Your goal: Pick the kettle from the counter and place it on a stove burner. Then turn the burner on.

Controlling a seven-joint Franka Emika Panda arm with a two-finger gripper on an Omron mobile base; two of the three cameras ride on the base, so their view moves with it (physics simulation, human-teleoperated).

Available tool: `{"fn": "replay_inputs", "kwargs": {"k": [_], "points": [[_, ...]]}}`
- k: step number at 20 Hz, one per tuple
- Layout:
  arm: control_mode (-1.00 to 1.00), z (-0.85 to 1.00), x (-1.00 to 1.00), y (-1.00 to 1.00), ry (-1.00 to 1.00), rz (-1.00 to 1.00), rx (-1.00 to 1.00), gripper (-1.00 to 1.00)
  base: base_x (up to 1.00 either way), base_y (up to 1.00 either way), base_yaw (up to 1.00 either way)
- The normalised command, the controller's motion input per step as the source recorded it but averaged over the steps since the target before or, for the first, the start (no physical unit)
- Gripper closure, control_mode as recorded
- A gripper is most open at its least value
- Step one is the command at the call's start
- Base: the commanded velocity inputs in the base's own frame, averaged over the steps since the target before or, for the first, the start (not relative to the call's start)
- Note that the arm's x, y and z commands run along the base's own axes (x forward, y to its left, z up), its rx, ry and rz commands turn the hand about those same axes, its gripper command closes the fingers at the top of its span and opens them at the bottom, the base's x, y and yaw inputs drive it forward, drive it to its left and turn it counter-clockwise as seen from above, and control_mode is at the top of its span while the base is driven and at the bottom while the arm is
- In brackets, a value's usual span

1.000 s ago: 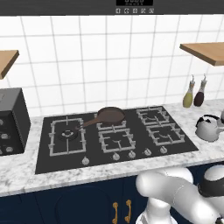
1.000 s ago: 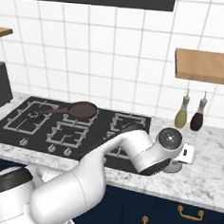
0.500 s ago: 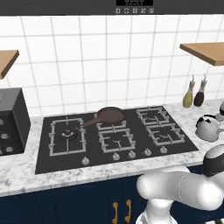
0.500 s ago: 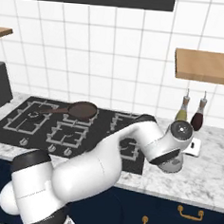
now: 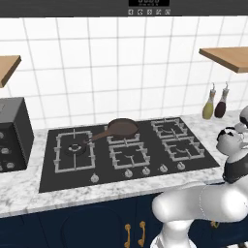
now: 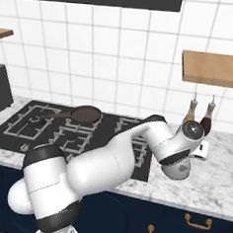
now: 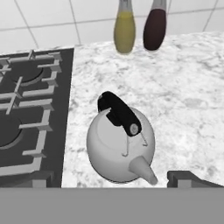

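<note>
The kettle (image 7: 119,151) is a squat silver pot with a dark arched handle. It stands upright on the marbled counter (image 7: 188,100), just right of the black cooktop (image 7: 26,109), with its short spout turned to the view's lower right. My gripper (image 7: 113,181) hovers above it, open wide. One dark fingertip (image 7: 189,179) shows right of the spout, clear of the kettle. In the right base view my arm reaches across the cooktop's right end, and its wrist (image 6: 184,142) hides the kettle's upper part.
Two slim bottles, one yellow (image 7: 124,26) and one dark red (image 7: 154,26), stand against the tiled wall behind the kettle. A brown frying pan (image 5: 122,128) sits on a rear burner. Knobs (image 5: 128,173) line the cooktop's front edge. A wooden shelf (image 6: 211,69) hangs over the bottles.
The arm has swung up and to the right, over the counter where the kettle stands. In the left base view it now covers the kettle's lower edge. The jaws stayed open.
</note>
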Motion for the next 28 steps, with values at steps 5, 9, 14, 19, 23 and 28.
{"fn": "replay_inputs", "kwargs": {"k": [5, 9, 14, 19, 23, 28], "points": [[-1.00, -0.28, 0.16, -0.07, 0.04, 0.10, 0.00, -1.00, 0.00, 0.00, 0.00], [-1.00, -0.29, 0.19, -0.12, 0.00, 0.11, 0.00, -1.00, 0.00, 0.00, 0.00], [-1.00, -0.23, 0.18, -0.08, 0.01, 0.10, 0.00, -1.00, 0.00, 0.00, 0.00], [-1.00, -0.01, 0.21, -0.08, 0.05, 0.06, 0.00, -1.00, 0.00, 0.00, 0.00], [-1.00, -0.08, 0.23, -0.04, 0.02, 0.06, 0.00, -1.00, 0.00, 0.00, 0.00], [-1.00, -0.11, 0.15, -0.14, 0.00, 0.07, 0.00, -1.00, 0.00, 0.00, 0.00]]}}
